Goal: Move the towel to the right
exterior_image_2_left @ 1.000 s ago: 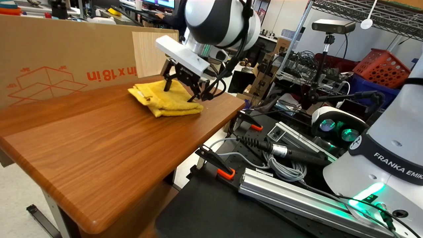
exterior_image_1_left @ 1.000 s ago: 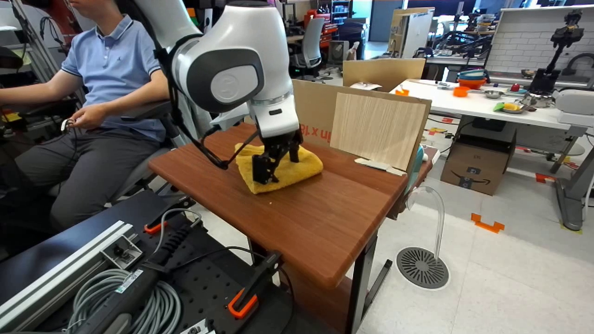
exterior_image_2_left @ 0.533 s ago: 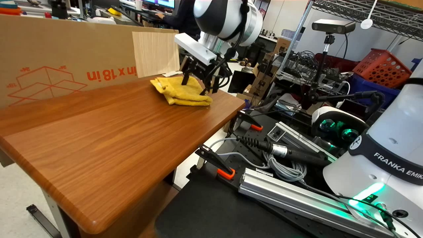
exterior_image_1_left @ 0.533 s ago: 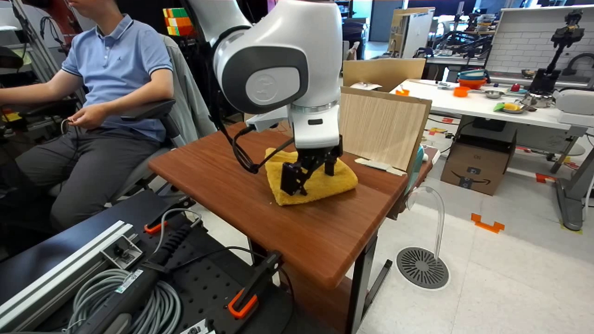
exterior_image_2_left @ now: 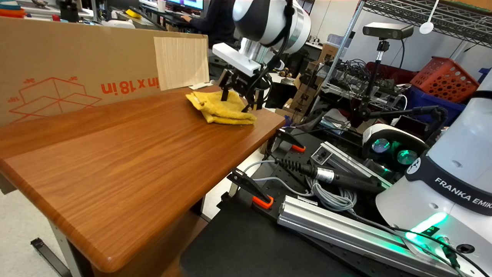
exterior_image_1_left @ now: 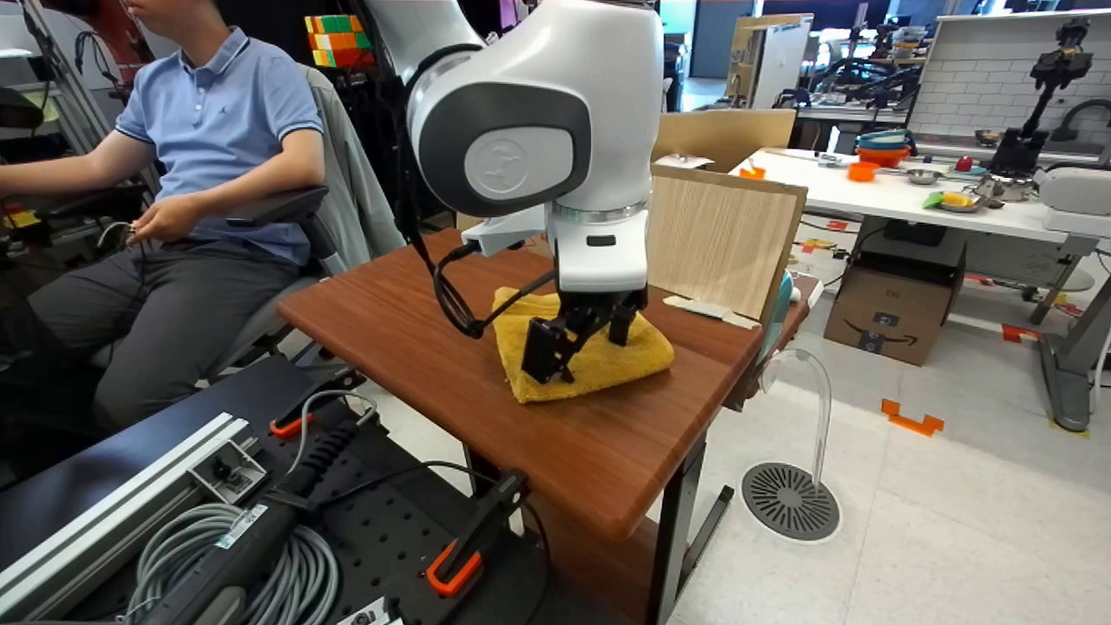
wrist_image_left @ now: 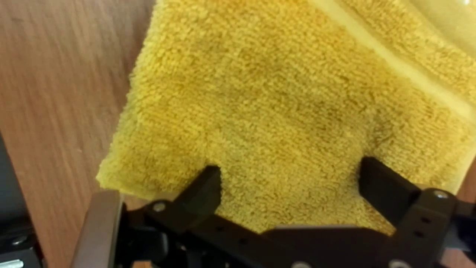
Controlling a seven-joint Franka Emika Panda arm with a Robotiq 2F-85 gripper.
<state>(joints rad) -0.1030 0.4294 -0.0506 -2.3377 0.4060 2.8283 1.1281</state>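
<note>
- Lying folded on the brown table (exterior_image_1_left: 599,469), the yellow towel (exterior_image_1_left: 599,363) is directly beneath the gripper (wrist_image_left: 290,165) and near the wood-grain panel (exterior_image_1_left: 729,239).
- The fingers (wrist_image_left: 202,190) are set wide apart, both tips pressed into the towel's pile; cloth spreads across the gap, with none seen pinched.
- In the wrist view the towel fills most of the frame, a pale band crossing its upper right part; wood grain shows along the left.
- In an exterior view the towel is toward the right-hand end of the pictured table, its stacked layers visible; a cardboard sheet (exterior_image_2_left: 77,61) with orange print stands upright along the far side.
- The arm (exterior_image_1_left: 538,113), white with dark grey covers, reaches down over the towel.
- Beside the table, clamps (exterior_image_1_left: 490,512), coiled grey cable (exterior_image_1_left: 308,569) and a metal rail (exterior_image_1_left: 121,510) occupy a black surface (exterior_image_1_left: 382,512).
- A man (exterior_image_1_left: 226,113) in light blue sits nearby.
</note>
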